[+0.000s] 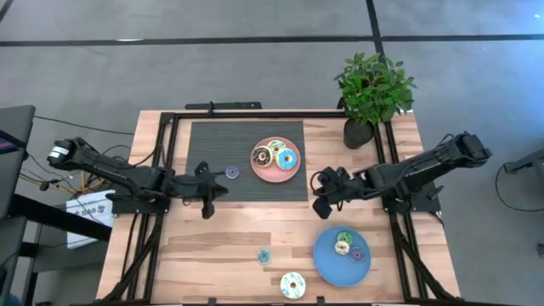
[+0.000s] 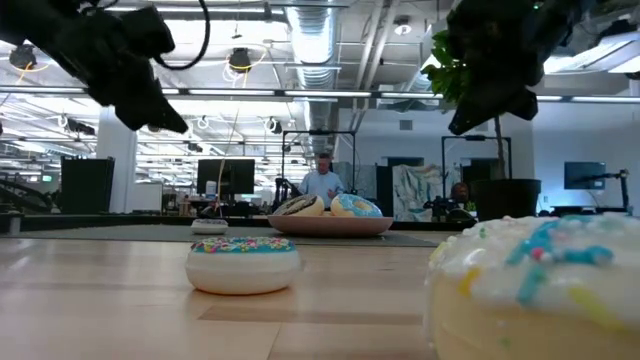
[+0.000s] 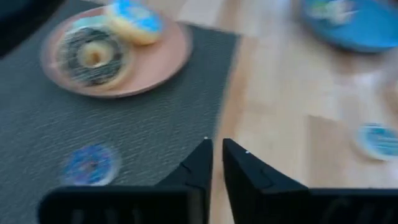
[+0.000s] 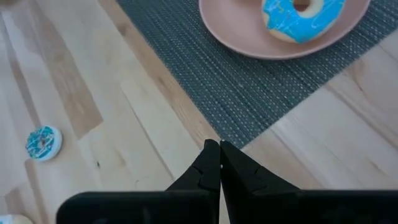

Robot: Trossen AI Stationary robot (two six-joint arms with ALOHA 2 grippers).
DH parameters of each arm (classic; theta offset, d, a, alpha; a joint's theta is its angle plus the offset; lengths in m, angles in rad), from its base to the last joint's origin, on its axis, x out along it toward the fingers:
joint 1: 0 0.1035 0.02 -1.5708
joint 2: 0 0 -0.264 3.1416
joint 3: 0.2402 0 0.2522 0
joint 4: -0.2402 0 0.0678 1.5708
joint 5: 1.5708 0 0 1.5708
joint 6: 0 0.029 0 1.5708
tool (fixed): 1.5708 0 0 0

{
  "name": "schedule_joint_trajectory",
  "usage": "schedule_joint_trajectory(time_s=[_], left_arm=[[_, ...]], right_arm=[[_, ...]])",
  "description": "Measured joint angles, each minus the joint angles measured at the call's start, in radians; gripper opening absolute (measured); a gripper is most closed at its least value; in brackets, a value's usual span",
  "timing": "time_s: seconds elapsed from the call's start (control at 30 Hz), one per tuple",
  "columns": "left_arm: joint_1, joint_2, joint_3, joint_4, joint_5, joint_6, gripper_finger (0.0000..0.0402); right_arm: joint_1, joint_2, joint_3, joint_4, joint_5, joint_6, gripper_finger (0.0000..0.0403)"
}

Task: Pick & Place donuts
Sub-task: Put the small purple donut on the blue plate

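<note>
pale wood table [image 1: 229, 246], dark woven mat [image 1: 212, 144].

Nine donuts [image 1: 286, 159], two plates [image 1: 274, 175], one plant [image 1: 374, 89].

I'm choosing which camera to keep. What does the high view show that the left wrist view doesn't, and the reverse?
Only the high view shows the potted plant, the right arm's jaws and the cream donut at the table's front edge. Only the left wrist view shows the thin gap between the left jaws. Both show the pink plate with its chocolate donut, and the small purple donut on the mat.
</note>
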Motion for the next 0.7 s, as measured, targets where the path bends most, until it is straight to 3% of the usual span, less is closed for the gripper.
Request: schedule_joint_trajectory(time_s=[0.13, 0.5, 0.7], left_arm=[[0.066, 0.015, 0.001, -0.038, -0.023, -0.063, 0.0084], [0.313, 0.16, 0.049, -0.077, 0.259, -0.073, 0.0282], [0.383, 0.302, 0.133, -0.074, 0.219, 0.061, 0.0375]], right_arm=[[0.0, -0.009, 0.0, -0.029, -0.001, 0.05, 0.0], [0.001, -0.008, 0.0, -0.071, -0.002, 0.129, 0.0], [0.001, -0.008, 0.0, -0.071, -0.002, 0.155, 0.0]])
